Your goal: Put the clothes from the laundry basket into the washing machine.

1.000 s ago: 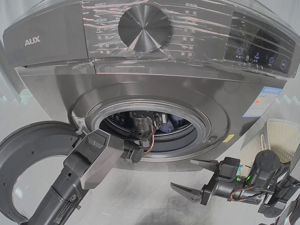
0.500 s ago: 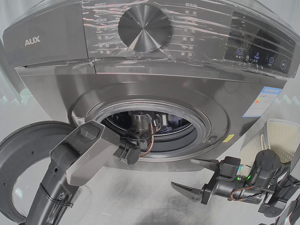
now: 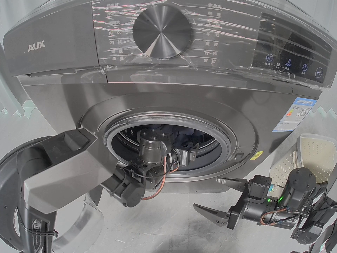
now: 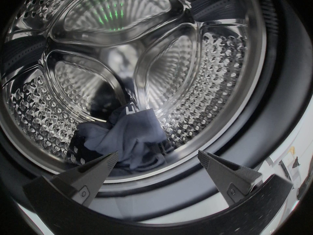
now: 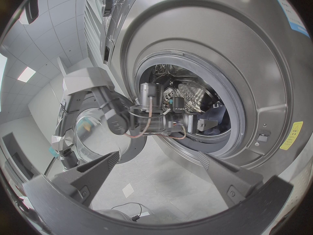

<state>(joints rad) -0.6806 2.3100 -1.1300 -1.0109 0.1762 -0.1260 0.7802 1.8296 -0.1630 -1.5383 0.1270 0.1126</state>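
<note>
Left gripper (image 4: pixel 157 153), spread wide and holding nothing, is hovering at the mouth of the perforated steel drum (image 4: pixel 202 82), where a crumpled blue-grey garment (image 4: pixel 130 134) is lying near the front lip. Right gripper (image 3: pixel 205 194) is waiting open and empty near the cream plastic laundry basket (image 3: pixel 316 155). Probable hazard: the garment sliding forward onto the dark rubber seal (image 4: pixel 287 82).

The washing machine (image 3: pixel 168 99) is stood on a pale grey floor (image 3: pixel 158 225), where a thin cable (image 5: pixel 140 208) and a small white patch (image 5: pixel 127 190) are seen lying.
</note>
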